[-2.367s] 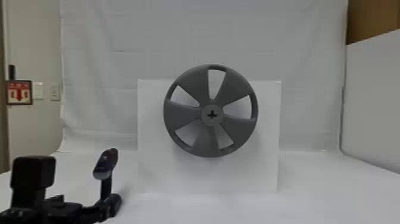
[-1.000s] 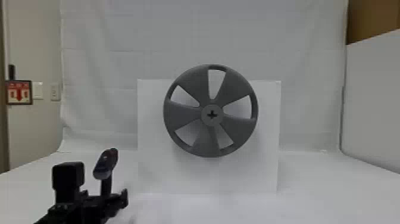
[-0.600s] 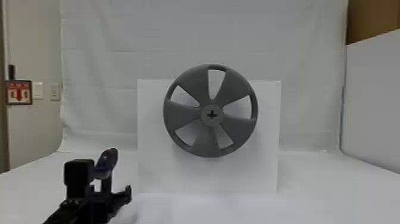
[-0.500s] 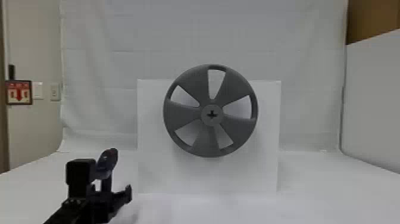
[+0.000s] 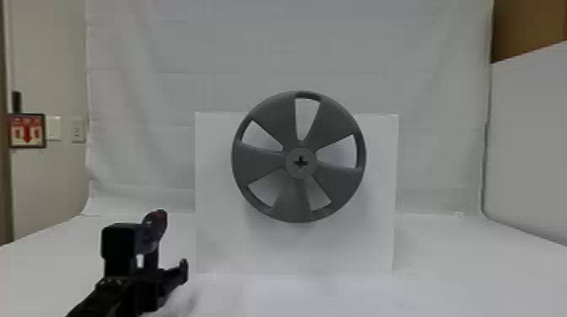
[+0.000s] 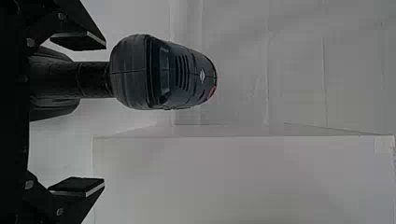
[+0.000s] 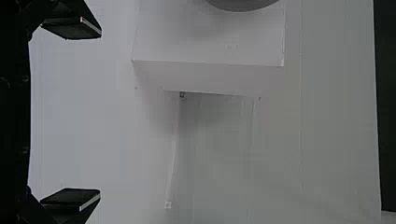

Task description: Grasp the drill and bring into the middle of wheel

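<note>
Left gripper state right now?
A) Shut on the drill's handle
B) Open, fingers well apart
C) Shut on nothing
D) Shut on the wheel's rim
B: in the left wrist view the left gripper has its two fingers wide apart, with a clear gap between one of them and the drill.

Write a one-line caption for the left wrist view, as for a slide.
A dark grey and black drill, seen between the flat black fingers of the open left gripper.

And here's the white-covered table (image 5: 472, 261), with a white, box-like stand (image 5: 228, 253) planted squarely on it, and over on the left the drill (image 5: 157, 223) standing upright, its base partly hidden.
</note>
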`<control>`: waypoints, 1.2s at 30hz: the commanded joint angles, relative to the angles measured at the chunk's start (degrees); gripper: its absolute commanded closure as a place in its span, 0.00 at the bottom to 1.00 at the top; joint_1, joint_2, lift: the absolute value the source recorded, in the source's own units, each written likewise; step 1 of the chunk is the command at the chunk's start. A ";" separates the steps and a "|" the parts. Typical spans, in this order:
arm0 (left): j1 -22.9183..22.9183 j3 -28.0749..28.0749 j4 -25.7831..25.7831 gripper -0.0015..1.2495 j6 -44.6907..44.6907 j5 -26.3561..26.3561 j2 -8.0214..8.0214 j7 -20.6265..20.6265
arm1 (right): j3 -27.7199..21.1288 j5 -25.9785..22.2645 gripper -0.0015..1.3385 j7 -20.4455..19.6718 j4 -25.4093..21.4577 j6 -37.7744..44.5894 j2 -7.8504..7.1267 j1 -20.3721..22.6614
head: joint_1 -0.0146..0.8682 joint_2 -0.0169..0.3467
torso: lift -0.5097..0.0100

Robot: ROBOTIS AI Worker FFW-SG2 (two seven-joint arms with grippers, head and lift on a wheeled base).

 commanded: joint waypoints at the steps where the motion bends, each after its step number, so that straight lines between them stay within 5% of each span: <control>1: -0.52 0.08 1.62 0.19 -1.19 -0.02 -0.05 0.84 | 0.20 0.11 0.08 -0.02 0.00 0.00 0.00 -0.03 | 0.08 0.13 | 0.21; 36: -3.42 0.52 7.24 0.19 -2.95 -0.72 0.04 2.60 | 1.43 0.72 0.08 -0.02 0.18 0.09 0.17 -0.12 | 0.08 0.13 | 0.21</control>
